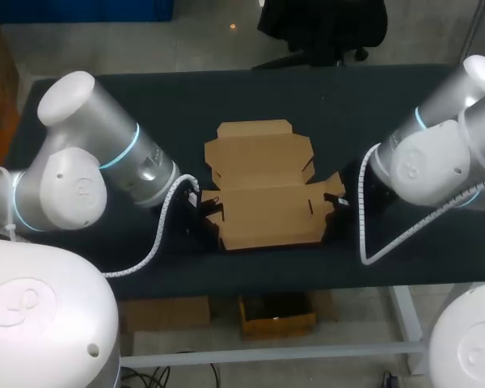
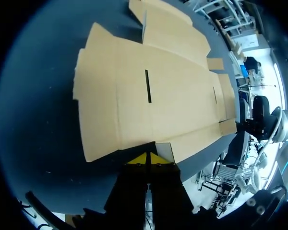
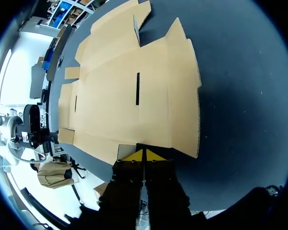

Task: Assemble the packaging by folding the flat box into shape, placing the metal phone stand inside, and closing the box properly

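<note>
A flat brown cardboard box blank (image 1: 263, 190) lies unfolded in the middle of the dark table, with its tabbed lid panel at the far side. My left gripper (image 1: 197, 212) is low at the blank's left end and my right gripper (image 1: 337, 206) at its right end. In the left wrist view the left gripper (image 2: 148, 158) is shut, its yellow tips at the edge of the blank (image 2: 149, 96) beside a small side flap (image 2: 165, 150). The right gripper (image 3: 144, 155) is likewise shut against the blank (image 3: 134, 91), next to a small flap (image 3: 126, 150). No phone stand shows in any view.
The table (image 1: 105, 105) is covered in dark cloth, with bare cloth around the blank on all sides. Its front edge runs just below the blank. Each wrist view shows my other arm's gripper (image 2: 253, 122) (image 3: 34, 127) at the blank's far end.
</note>
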Action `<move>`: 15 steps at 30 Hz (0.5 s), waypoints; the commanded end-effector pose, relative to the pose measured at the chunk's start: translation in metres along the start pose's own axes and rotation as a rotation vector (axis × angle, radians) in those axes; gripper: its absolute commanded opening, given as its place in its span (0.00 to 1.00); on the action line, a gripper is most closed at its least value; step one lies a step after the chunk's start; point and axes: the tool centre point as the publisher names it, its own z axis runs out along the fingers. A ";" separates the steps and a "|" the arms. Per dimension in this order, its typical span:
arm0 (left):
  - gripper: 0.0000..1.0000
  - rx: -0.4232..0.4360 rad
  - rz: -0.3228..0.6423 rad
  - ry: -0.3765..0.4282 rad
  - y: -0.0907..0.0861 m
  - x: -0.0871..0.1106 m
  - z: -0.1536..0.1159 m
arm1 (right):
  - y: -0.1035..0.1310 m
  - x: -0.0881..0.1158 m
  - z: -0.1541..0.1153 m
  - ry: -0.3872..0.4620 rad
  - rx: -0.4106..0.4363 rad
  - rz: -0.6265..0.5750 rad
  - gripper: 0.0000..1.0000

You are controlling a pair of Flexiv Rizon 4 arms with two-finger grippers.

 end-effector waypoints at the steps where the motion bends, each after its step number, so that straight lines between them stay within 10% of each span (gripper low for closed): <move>1: 0.00 0.006 -0.002 -0.008 0.002 0.001 -0.001 | -0.002 0.001 -0.001 -0.004 -0.004 0.000 0.00; 15: 0.00 0.011 0.004 -0.017 0.002 0.004 -0.002 | -0.002 0.001 -0.001 -0.011 0.000 0.000 0.00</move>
